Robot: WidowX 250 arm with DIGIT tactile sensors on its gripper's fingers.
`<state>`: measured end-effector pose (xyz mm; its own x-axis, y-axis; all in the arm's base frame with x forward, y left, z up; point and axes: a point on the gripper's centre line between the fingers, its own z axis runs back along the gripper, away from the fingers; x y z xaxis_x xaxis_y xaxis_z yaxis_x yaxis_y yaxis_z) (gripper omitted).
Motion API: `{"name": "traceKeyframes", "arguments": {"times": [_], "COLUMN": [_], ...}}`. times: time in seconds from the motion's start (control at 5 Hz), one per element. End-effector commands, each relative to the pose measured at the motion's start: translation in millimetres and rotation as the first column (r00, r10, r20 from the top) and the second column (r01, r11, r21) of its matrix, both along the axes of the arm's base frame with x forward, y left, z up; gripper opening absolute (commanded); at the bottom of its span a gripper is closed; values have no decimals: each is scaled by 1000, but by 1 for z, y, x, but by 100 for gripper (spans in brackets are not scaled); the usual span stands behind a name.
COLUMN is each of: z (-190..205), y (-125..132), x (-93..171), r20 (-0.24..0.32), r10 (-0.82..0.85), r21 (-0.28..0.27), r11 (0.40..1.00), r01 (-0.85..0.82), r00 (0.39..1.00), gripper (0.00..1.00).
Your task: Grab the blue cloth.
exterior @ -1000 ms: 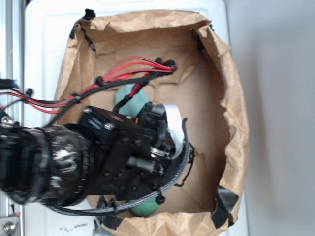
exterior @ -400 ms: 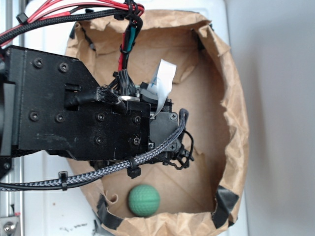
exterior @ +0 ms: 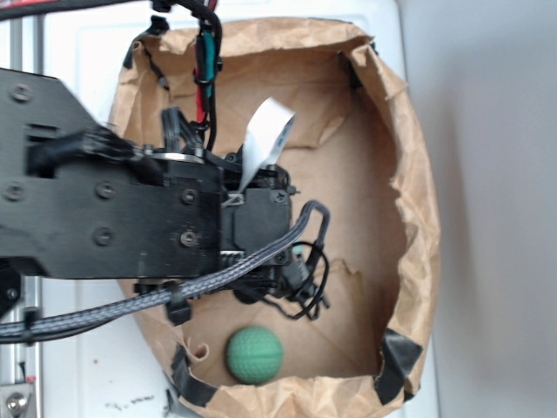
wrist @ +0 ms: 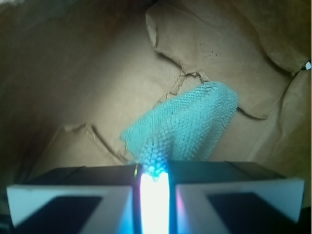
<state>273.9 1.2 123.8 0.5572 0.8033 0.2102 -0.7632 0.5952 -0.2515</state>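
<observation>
Brown kraft paper lining (exterior: 383,174): crumpled, forms a walled basin over a white surface (exterior: 87,52); creased and torn floor, rim patched with black tape (exterior: 396,361) at the lower right corner

Arm, black (exterior: 104,209): enters from the left of the exterior view, reaching across the basin; broad flat housing with screw heads fills the left half of that view; braided grey cable (exterior: 218,274) runs along its lower edge and loops at the wrist; red and green wires (exterior: 204,65) rise toward the top edge; white flat ribbon (exterior: 261,139) stands up above the wrist block. The head of the arm sits over the middle of the basin floor, pointed down into it

Gripper (wrist: 155,183): jaws seen from the wrist view as two pale-edged dark blocks drawn close, clamped on a pinch of cloth, with only a narrow bright slit between them

Blue cloth (wrist: 187,124): pale teal, terry texture; one end caught between the jaws, the rest extending away up and to the right over the paper floor; whether that far end touches the paper cannot be told. In the exterior view it is hidden under the arm

Green ball (exterior: 255,354): dimpled, lying on the basin floor near the lower wall, apart from the arm
</observation>
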Motion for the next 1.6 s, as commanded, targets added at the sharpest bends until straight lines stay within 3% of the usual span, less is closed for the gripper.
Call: {"name": "traceKeyframes", "arguments": {"times": [0.0,0.2,1.0,1.2,1.4], "z": [48,69,99,99,97], "y": [-7,-2,16,18,14], "x": [32,41,11,8,7], "r20": [-25,-74,-18,-10,32], "r10": [-59,-46,-119,-124,-115], "r21": [81,72,24,29,73], "r11": [995,996,993,992,991], "r01": [61,52,120,124,113], "r00": [998,996,993,992,993], "gripper": [0,0,0,0,0]}}
